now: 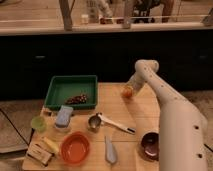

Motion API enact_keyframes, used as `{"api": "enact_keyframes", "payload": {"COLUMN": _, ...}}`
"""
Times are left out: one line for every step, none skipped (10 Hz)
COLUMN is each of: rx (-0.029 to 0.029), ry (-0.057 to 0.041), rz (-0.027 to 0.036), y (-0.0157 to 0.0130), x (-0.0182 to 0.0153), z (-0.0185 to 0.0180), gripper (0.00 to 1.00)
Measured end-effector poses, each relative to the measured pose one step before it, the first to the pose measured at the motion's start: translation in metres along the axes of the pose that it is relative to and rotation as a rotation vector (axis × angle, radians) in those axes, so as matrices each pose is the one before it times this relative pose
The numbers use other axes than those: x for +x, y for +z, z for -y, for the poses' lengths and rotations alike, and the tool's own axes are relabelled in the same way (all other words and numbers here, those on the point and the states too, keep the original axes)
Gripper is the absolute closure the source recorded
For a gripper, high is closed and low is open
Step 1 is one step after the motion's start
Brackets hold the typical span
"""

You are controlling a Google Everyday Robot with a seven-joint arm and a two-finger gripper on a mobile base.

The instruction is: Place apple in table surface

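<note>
Gripper [131, 89] reaches down at the far right part of the table surface [145, 107], right of the green tray [71, 90]; its tip sits against the apple [128, 92], but whether it pinches the fruit or stands spread cannot be told. Apple is low over or on the boards near the back edge, contact with the wood unclear. Nearer side: orange bowl [75, 148], dark bowl [150, 144], metal cup [94, 122] with a long-handled utensil [116, 123] beside it, green cup [38, 123].
</note>
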State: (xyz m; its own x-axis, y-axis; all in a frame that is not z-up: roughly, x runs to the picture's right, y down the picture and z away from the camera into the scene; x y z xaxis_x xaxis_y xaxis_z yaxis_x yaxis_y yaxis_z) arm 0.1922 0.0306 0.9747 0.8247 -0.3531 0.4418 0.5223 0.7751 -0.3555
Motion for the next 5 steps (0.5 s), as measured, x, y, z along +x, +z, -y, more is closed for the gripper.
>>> {"api": "enact_keyframes", "payload": {"rx": -0.00058, "ry": 0.00111, "rz": -0.00045, "y": 0.00055, "x": 0.00064, "z": -0.00107, "gripper": 0.81}}
{"api": "enact_keyframes", "payload": {"rx": -0.0013, "ry": -0.00059, "rz": 0.00057, "y": 0.00075, "x": -0.00043, "z": -0.00065, "gripper": 0.91}}
{"api": "enact_keyframes", "payload": {"rx": -0.00234, "ry": -0.00033, "rz": 0.00061, "y": 0.00063, "x": -0.00048, "z": -0.00171, "gripper": 0.98}}
{"api": "enact_keyframes", "payload": {"rx": 0.00054, "ry": -0.00015, "rz": -0.00058, "y": 0.00004, "x": -0.00033, "z": -0.00093, "gripper": 0.99}}
{"api": "enact_keyframes", "payload": {"rx": -0.00326, "ry": -0.00156, "rz": -0.00483, "y": -0.00052, "x": 0.00001, "z": -0.00257, "gripper": 0.99}}
